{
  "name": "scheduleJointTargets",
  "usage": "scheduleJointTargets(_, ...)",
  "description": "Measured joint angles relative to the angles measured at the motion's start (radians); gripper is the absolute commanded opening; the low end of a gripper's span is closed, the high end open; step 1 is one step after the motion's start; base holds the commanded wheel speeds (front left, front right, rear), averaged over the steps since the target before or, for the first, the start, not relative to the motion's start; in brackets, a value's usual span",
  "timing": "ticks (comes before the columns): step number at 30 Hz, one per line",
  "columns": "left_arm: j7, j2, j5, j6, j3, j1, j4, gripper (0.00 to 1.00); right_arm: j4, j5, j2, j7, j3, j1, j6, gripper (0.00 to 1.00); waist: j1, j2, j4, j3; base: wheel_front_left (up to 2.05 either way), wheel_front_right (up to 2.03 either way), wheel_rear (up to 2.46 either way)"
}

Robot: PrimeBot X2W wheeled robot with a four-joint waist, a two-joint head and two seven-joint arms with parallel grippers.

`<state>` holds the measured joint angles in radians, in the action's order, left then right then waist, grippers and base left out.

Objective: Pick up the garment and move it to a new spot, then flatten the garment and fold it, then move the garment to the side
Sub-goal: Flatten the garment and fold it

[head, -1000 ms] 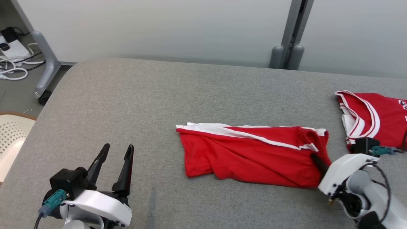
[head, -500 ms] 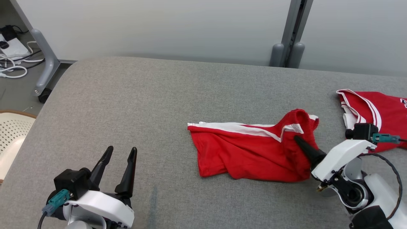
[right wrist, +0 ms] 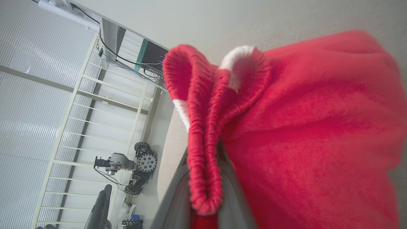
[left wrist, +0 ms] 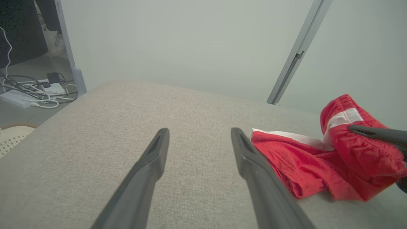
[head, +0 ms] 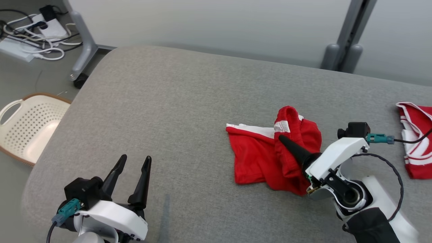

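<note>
The garment (head: pixel 256 162) is a pair of red shorts with white side stripes, lying bunched right of centre on the grey padded table (head: pixel 168 101). My right gripper (head: pixel 282 138) is shut on its ribbed waistband, holding that end raised and doubled over the rest of the cloth. In the right wrist view the red waistband (right wrist: pixel 203 133) stands pinched between my fingers (right wrist: pixel 173 200). My left gripper (head: pixel 135 158) rests open and empty at the lower left, well clear of the cloth. The left wrist view shows the left gripper (left wrist: pixel 199 132) pointing across bare table, with the garment (left wrist: pixel 318 168) to its right.
A second red and white garment (head: pixel 416 141) lies at the table's right edge. A cream perforated basket (head: pixel 30 125) sits on the floor off the left edge. Cables (head: pixel 37 30) and a castered frame leg (head: pixel 82 44) are at the far left; a grey post (head: pixel 344 50) stands behind.
The head camera has turned left. My right gripper has lifted the waistband end and carried it leftward over the rest of the shorts, bunching them. The left gripper has stayed open and still.
</note>
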<state>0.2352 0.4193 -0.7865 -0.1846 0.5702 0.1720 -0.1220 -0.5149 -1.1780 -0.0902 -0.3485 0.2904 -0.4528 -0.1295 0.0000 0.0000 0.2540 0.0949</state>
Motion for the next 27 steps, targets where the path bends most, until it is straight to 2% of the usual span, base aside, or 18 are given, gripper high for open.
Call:
scheduleJointTargets(6,0.003,-0.022,0.003,0.018,0.022,0.015,-0.027,1.0,-0.094,-0.008,0.03,0.025,0.007,-0.057,0.0,0.0,0.0,0.0,0.058,0.017,0.0,0.0,0.0)
scheduleJointTargets(12,0.007,-0.029,0.003,0.027,0.022,0.022,-0.044,1.0,-0.177,-0.008,0.038,0.034,0.05,-0.092,0.0,0.0,0.0,0.0,0.079,0.026,0.0,0.0,0.0)
scheduleJointTargets(13,0.007,-0.029,0.003,0.03,0.022,0.022,-0.047,1.0,-0.183,-0.009,0.04,0.034,0.059,-0.094,0.0,0.2,0.0,0.0,0.079,0.026,0.0,0.0,0.0)
scheduleJointTargets(14,0.009,-0.03,0.003,0.031,0.021,0.022,-0.048,1.0,-0.188,-0.012,0.04,0.036,0.069,-0.095,0.0,0.35,0.0,0.0,0.078,0.026,0.0,0.0,0.0)
scheduleJointTargets(15,0.012,-0.03,0.003,0.031,0.019,0.022,-0.05,1.0,-0.192,-0.018,0.041,0.04,0.076,-0.097,0.0,0.58,0.0,0.0,0.077,0.025,0.0,0.0,0.0)
scheduleJointTargets(16,0.012,-0.031,0.003,0.031,0.017,0.023,-0.052,1.0,-0.195,-0.027,0.041,0.041,0.084,-0.097,0.0,0.95,0.0,0.0,0.076,0.024,0.0,0.0,0.0)
scheduleJointTargets(17,0.012,-0.033,0.003,0.031,0.016,0.024,-0.054,1.0,-0.198,-0.036,0.041,0.041,0.098,-0.097,0.0,1.0,0.0,0.0,0.074,0.023,0.0,0.0,0.0)
scheduleJointTargets(22,0.014,-0.035,0.004,0.031,0.01,0.025,-0.06,1.0,-0.175,-0.079,0.043,0.053,0.146,-0.103,0.0,1.0,0.0,0.0,0.054,0.012,0.0,0.0,0.0)
scheduleJointTargets(27,0.016,-0.03,0.005,0.027,0.003,0.024,-0.056,1.0,-0.111,-0.069,0.028,0.098,0.158,-0.105,0.0,1.0,0.0,0.0,0.029,-0.008,0.0,0.0,0.0)
